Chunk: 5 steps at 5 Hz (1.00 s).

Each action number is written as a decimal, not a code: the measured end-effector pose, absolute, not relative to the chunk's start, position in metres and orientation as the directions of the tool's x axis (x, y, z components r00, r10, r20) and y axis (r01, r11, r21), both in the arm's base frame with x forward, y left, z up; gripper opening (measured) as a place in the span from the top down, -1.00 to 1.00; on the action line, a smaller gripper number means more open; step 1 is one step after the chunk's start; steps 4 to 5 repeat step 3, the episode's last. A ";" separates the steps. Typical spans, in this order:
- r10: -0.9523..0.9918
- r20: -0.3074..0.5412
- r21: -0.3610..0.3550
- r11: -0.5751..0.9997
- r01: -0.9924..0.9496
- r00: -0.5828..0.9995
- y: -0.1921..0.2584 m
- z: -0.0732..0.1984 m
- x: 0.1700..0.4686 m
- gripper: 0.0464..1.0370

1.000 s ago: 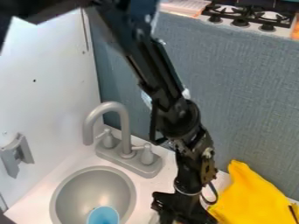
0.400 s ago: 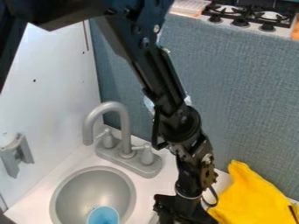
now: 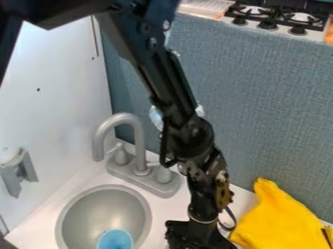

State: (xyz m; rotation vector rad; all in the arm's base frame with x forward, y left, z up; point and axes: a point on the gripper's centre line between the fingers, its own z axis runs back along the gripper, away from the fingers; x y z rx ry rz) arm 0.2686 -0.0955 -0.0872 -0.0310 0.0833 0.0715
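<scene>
The camera looks down at a slant over the sink [image 3: 91, 209], toward the corner of the white wall [image 3: 55, 112] and blue-grey panel [image 3: 260, 92]. It stands near; its lower edge crops the yellow cloth [image 3: 276, 219], with the stove [image 3: 260, 24] farther off.

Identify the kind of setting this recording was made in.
Probably a toy kitchen set up for robot work: a small round sink basin with a grey gooseneck faucet is set in a white counter, and a stovetop with black burner grates stands beyond a blue-grey partition.

Black arm [image 3: 170, 86] slanting down, wrist [image 3: 205, 199] low
</scene>
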 end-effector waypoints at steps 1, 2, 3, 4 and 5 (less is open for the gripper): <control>0.085 -0.010 -0.086 0.993 -0.086 0.996 -0.099 -0.046 0.265 -0.93; 0.011 0.032 -0.092 0.996 -0.008 0.999 -0.123 -0.004 0.246 -0.93; -0.078 0.015 -0.043 0.996 0.079 0.997 -0.145 0.014 0.223 -0.93; -0.078 0.015 -0.043 0.996 0.079 0.997 -0.145 0.014 0.223 -0.93; -0.078 0.015 -0.043 0.996 0.079 0.997 -0.145 0.014 0.223 -0.93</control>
